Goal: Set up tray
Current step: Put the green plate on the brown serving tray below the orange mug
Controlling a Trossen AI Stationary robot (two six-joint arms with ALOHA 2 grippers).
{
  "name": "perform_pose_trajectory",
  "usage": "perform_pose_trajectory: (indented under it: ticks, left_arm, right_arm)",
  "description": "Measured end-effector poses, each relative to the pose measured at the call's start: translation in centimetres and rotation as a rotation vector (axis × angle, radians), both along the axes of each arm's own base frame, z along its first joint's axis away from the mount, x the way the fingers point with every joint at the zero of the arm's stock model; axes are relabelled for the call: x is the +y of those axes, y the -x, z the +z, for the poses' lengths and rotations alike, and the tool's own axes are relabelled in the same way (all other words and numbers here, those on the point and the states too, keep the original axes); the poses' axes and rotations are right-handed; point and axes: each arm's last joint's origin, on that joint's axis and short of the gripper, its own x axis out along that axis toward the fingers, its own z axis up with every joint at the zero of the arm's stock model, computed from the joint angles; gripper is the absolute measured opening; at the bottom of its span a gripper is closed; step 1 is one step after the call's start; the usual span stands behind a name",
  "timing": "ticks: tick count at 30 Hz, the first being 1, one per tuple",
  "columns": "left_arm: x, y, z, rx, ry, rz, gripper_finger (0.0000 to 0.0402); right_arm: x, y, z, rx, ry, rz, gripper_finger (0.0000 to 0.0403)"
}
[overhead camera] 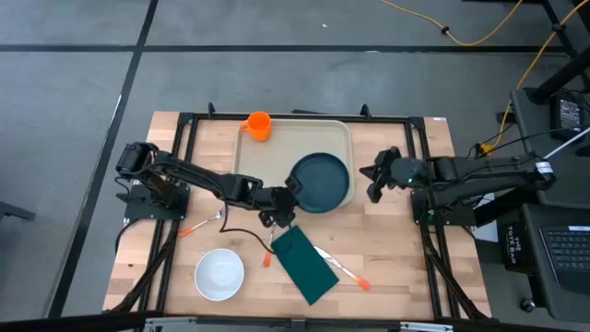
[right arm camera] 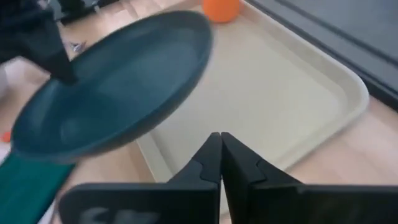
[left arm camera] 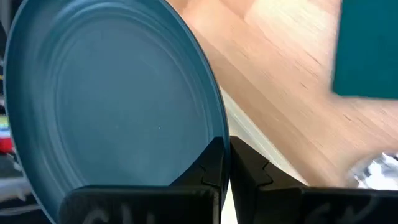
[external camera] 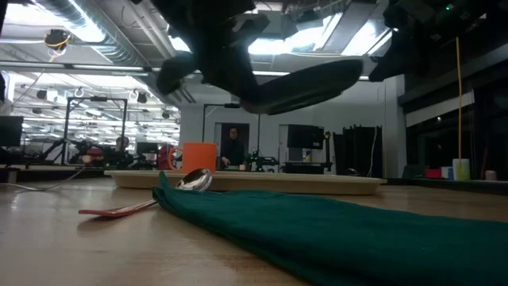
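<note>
The dark blue round plate [overhead camera: 323,181] hangs tilted in the air over the near right part of the beige tray [overhead camera: 286,148], as the low view shows [external camera: 313,79]. My left gripper [overhead camera: 288,191] is shut on the plate's left edge. My right gripper [overhead camera: 372,181] hovers just right of the tray, fingers shut [right arm camera: 220,146] and touching nothing. An orange cup [overhead camera: 258,125] stands in the tray's far left corner. A dark green napkin [overhead camera: 304,263] lies flat on the table near the front. My left gripper pinches the plate's rim [left arm camera: 222,134] between its two fingers, one finger [left arm camera: 211,165] on the upper face and one [left arm camera: 249,171] on the underside. It comes from the table's left. The plate is lifted clear and tilted, touching neither tray nor table.
A white bowl [overhead camera: 219,274] sits at the near left of the table. A spoon [overhead camera: 210,219] lies left of the napkin, and orange-handled utensils [overhead camera: 341,269] lie beside it. The tray's middle and far right are bare.
</note>
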Motion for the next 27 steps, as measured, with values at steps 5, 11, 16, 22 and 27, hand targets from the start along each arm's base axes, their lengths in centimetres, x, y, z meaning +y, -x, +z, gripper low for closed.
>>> perform_pose_trajectory:
  ticks: [5,11,16,22,27]
  left_arm:
    - [0.9,0.9,0.5,0.033,0.03,0.077,0.0002]
    - [1.5,1.3,1.1,0.029,0.033,0.101,0.0003]
    - [2.3,1.9,0.9,0.072,0.07,0.182,0.0003]
    - [2.6,2.8,0.3,0.157,0.16,0.273,0.0003]
    - [2.7,3.4,0.0,0.204,0.197,0.36,0.0003]
  right_arm:
    - [1.5,-1.6,-1.3,0.029,0.099,0.004,0.0005]
    - [2.3,-2.6,-2.8,0.076,0.146,-0.079,0.0005]
    - [2.6,-3.6,-3.7,0.086,0.237,-0.164,0.0008]
    - [2.8,-4.6,-4.6,0.103,0.247,-0.164,0.0006]
    - [2.9,-5.0,-5.1,0.114,0.25,-0.165,0.0007]
